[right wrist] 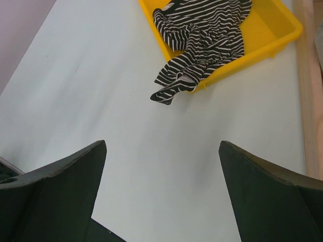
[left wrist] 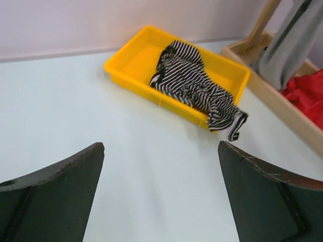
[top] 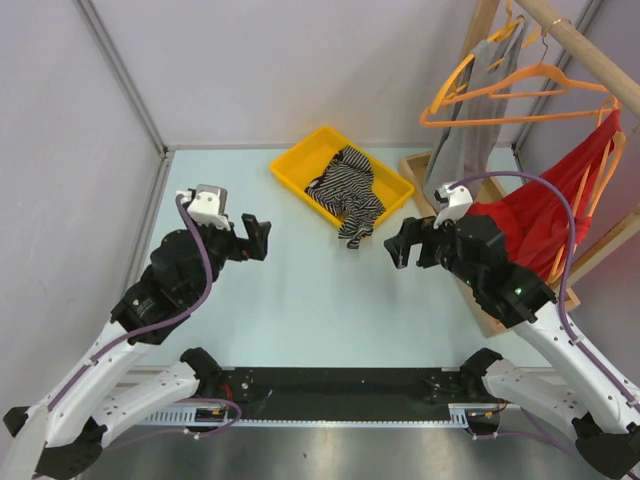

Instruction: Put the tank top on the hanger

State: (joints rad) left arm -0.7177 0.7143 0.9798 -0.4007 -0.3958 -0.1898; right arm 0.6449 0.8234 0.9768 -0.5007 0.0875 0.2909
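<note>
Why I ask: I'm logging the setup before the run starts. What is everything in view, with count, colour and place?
tank top: 1, black-and-white striped, crumpled in the tray, one end over the near rim onto the table
tray: 1, yellow, far middle of the table
table: 1, pale blue-white, under everything
hanger: 1, orange, bare, on the rail, upper right
other hangers: 2, orange, same rail, carrying garments
grey garment: 1, grey, hanging beside the tray
red cloth: 1, red, hanging at the right edge
rail: 1, wooden, upper right
left gripper: 1, black, open, empty, above the table
right gripper: 1, black, open, empty, above the table
</note>
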